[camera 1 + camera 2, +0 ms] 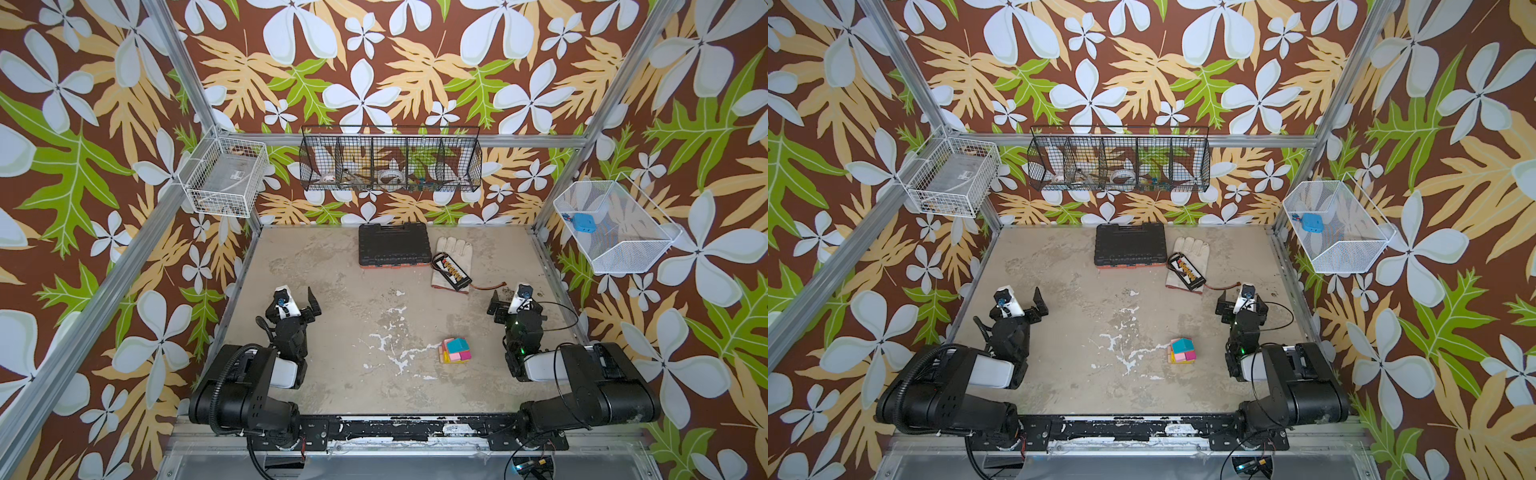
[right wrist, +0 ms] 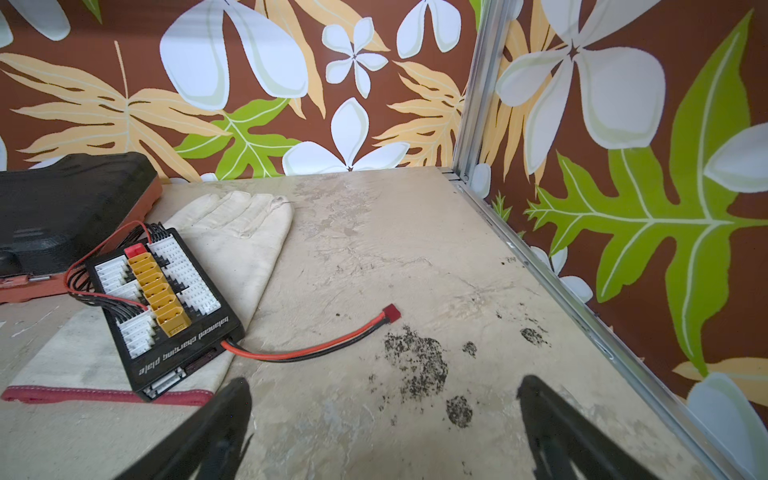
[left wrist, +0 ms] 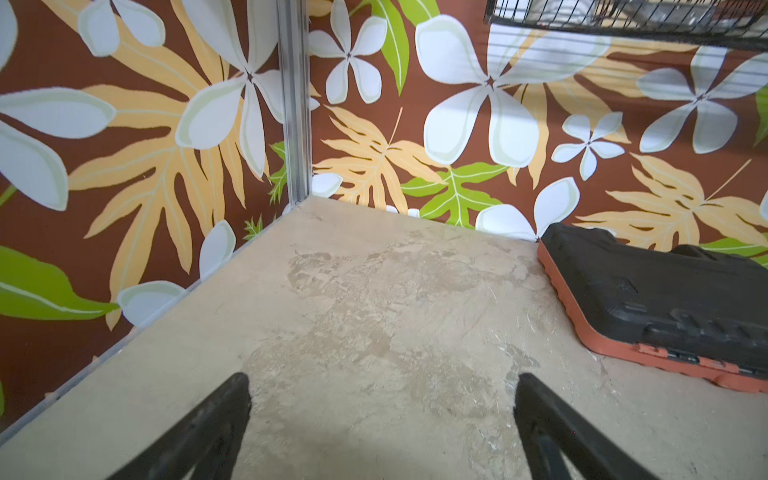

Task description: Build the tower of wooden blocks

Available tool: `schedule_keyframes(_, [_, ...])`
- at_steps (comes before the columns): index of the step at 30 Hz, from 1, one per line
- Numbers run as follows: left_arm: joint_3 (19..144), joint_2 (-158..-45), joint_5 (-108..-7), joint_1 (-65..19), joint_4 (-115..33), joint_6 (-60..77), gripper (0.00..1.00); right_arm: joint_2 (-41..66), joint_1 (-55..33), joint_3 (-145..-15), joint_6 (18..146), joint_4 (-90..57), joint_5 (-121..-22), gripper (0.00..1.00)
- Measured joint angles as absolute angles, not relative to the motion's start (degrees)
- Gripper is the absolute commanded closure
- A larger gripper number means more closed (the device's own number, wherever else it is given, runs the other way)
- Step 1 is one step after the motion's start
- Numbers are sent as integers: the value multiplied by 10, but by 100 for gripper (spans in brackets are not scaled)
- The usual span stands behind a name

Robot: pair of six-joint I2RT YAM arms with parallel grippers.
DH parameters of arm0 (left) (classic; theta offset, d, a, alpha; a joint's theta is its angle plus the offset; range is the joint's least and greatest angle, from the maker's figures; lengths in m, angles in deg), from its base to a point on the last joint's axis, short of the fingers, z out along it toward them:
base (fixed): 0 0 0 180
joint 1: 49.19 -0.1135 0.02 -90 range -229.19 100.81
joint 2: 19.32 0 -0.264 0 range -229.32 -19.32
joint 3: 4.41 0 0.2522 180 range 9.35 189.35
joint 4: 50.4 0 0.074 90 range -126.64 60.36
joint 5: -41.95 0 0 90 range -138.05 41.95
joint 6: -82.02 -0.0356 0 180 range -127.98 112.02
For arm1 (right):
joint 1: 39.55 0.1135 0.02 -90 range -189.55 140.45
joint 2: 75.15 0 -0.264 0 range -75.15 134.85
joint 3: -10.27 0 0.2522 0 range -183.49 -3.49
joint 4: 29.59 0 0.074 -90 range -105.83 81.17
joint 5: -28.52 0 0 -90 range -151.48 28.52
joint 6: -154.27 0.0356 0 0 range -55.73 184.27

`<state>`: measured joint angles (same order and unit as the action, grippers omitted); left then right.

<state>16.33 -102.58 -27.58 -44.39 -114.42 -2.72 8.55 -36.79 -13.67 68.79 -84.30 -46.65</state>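
The wood block tower [image 1: 455, 350] [image 1: 1182, 350] stands right of the table's middle as a compact stack, with a teal block on top over pink, magenta, yellow and orange blocks and a tan plank at its left edge. My left gripper [image 1: 297, 294] [image 1: 1022, 294] hovers far to the tower's left, open, and the left wrist view shows only bare tabletop between its fingers [image 3: 382, 386]. Behind and to the right of the tower, my right gripper [image 1: 515, 300] [image 1: 1241, 301] is also open over stained tabletop [image 2: 382, 388]. Neither wrist view shows the tower.
A black tool case [image 1: 394, 244] [image 3: 665, 299] lies at the back centre. Beside it a white glove [image 1: 455, 249] [image 2: 232, 224] carries a black charging plate [image 1: 452, 270] [image 2: 166, 303], whose red lead [image 2: 332, 345] runs toward my right gripper. Wire baskets [image 1: 390, 160] hang on the walls.
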Motion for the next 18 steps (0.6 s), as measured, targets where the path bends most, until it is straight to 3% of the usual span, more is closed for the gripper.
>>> schedule_keyframes(18, [164, -1026, -280, -444, -1133, -25, 0, 88, -359, -140, 685, -843, -465, 0])
